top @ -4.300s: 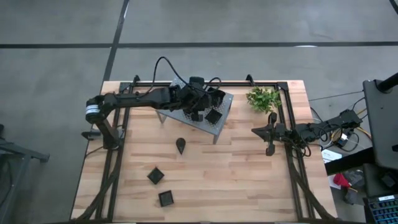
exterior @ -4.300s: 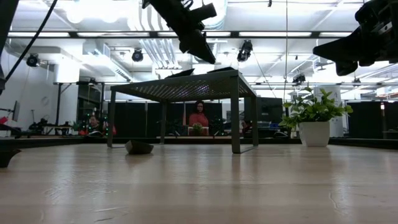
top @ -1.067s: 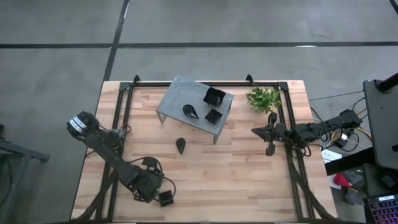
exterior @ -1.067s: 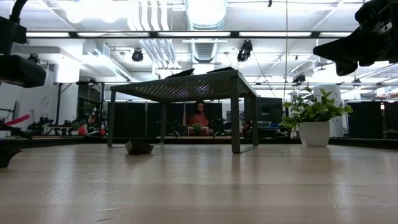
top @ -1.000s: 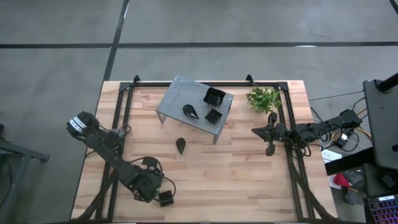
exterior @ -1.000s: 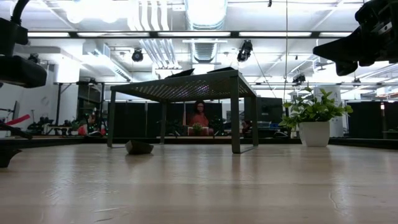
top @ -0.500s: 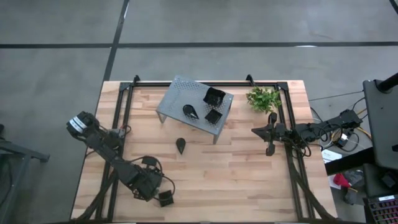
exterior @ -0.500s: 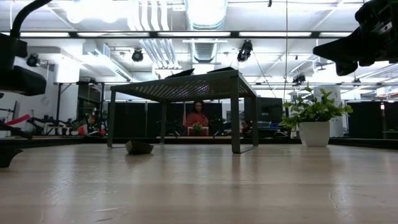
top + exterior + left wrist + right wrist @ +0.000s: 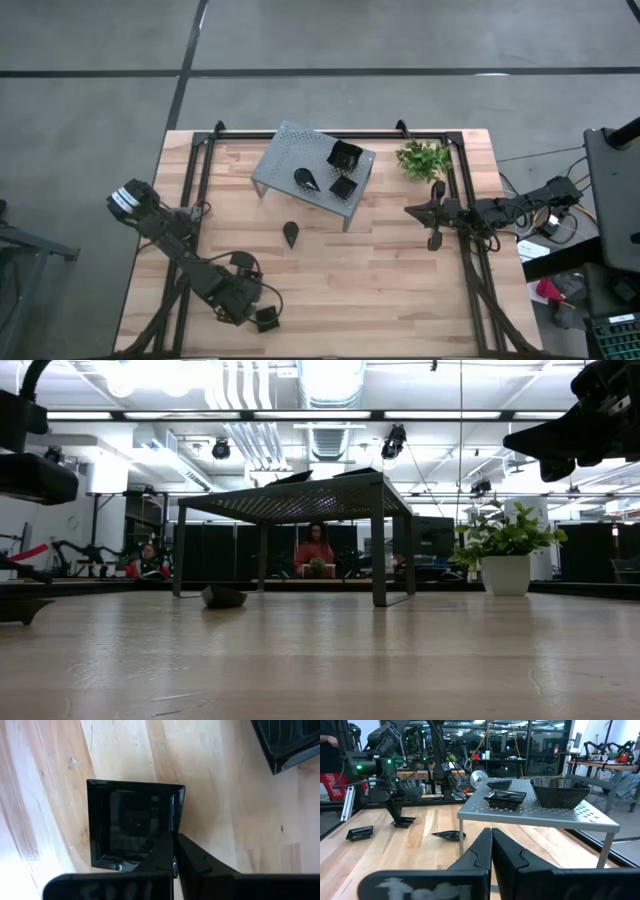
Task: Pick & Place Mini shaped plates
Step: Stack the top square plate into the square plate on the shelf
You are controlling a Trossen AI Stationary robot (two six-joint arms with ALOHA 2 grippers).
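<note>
My left gripper (image 9: 248, 288) stands near the table's near left corner, shut on a small black square plate (image 9: 132, 825). A second square plate (image 9: 266, 320) lies flat on the wood just nearer the front edge. A leaf-shaped plate (image 9: 291, 235) rests on the wood mid-table. On top of the grey perforated shelf (image 9: 290, 150) lie a square plate, a deep square bowl and a leaf-shaped plate (image 9: 308, 178). My right gripper (image 9: 410, 211) hovers shut and empty at the table's right side. My left gripper pinches one side rim of the square plate (image 9: 176, 827), near a corner. One finger (image 9: 162, 855) is inside the dish and the other (image 9: 197, 862) outside. The fingers come from above, pointing down. The plate lies flat on the table.
A small green plant (image 9: 423, 158) in a white pot stands at the far right, beside the shelf. Black rails (image 9: 196, 190) run along the table's left, right and far edges. Bare wood lies between the shelf and the near edge. People sit in the room beyond.
My left arm has moved from above the shelf down to the square plate at the near left. The plates on the table and on the shelf lie where they lay.
</note>
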